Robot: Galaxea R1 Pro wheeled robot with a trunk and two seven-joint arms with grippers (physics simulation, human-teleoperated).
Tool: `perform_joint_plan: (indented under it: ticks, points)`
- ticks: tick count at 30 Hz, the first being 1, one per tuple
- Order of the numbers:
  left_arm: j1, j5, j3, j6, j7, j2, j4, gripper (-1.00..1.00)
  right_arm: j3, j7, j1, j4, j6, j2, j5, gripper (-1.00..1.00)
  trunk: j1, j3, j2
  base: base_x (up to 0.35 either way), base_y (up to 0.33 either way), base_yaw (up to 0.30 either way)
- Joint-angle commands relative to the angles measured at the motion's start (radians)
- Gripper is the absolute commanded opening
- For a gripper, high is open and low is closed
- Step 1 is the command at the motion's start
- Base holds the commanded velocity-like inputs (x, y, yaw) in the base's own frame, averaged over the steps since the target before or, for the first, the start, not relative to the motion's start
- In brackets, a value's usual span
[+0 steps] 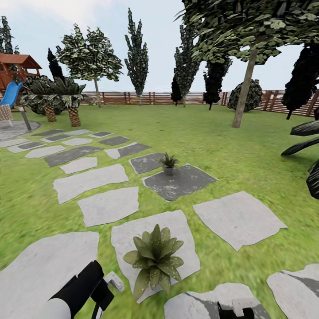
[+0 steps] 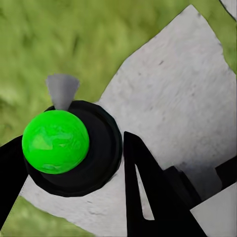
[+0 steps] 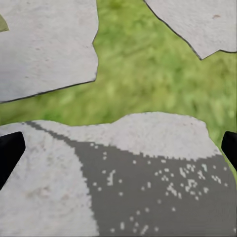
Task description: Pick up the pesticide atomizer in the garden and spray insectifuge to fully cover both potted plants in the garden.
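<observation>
In the garden, one potted plant (image 1: 155,259) sits on a pale stepping stone just ahead of me. The other potted plant (image 1: 168,161) stands farther off, at the edge of a dark grey stone. My left gripper (image 1: 107,287) is low at the left, beside the near plant, shut on the pesticide atomizer (image 1: 114,281). In the left wrist view the atomizer (image 2: 57,140) shows from above as a green dome on a black round body with a grey nozzle, between the black fingers (image 2: 148,197) of the left gripper (image 2: 74,182). My right gripper (image 1: 235,311) (image 3: 118,148) hangs open over a stone.
Grey and pale stepping stones (image 1: 239,217) run across the lawn toward the left. A tree trunk (image 1: 243,93) stands to the right, with a round dark bush (image 1: 246,95) and a brown slatted fence (image 1: 146,97) behind. Big dark leaves (image 1: 305,150) reach in at the right edge. A slide (image 1: 11,95) stands far left.
</observation>
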Motion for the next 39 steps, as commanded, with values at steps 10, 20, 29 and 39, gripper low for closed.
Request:
perform_joint_plan:
  ticks: [10, 20, 29, 39]
  points:
    - [0.0, -0.013, -0.005, -0.001, -0.009, -0.003, -0.001, -1.0, -0.004, -0.006, -0.001, 0.001, -0.003, 0.0, 0.011, 1.0, 0.0, -0.001, 0.0, -0.081, 0.235, -0.076]
    - [0.001, -0.006, -0.002, 0.0, 0.09, -0.018, -0.002, -1.0, -0.004, -0.007, -0.001, 0.001, -0.003, 0.0, 0.011, 1.0, 0.0, -0.001, 0.0, -0.013, 0.04, -0.197]
    - [0.001, -0.005, -0.001, 0.001, 0.089, -0.018, -0.002, -1.0, -0.004, -0.007, -0.001, 0.001, -0.003, 0.0, 0.011, 1.0, 0.0, -0.001, 0.0, 0.013, 0.199, -0.004]
    - [0.001, -0.005, -0.003, -0.001, 0.089, -0.057, -0.002, -1.0, -0.004, -0.007, -0.001, 0.001, -0.003, 0.0, 0.011, 1.0, 0.0, 0.001, 0.0, 0.105, 0.116, -0.107]
